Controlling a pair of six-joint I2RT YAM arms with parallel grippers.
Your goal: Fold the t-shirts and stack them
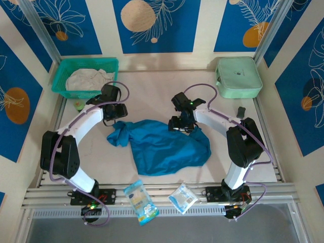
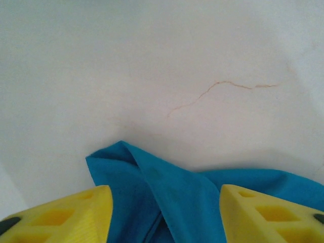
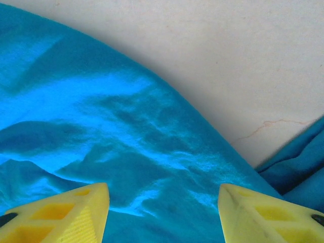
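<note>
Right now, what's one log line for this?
teal shirt: crumpled, unfolded | white shirt: in basket | left fingers: open at its edge | right fingers: open above it

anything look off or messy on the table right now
The teal-blue t-shirt lies crumpled mid-table, not spread flat. The off-white t-shirt sits bunched in the basket. A thin reddish squiggle marks the table near the cloth.
</note>
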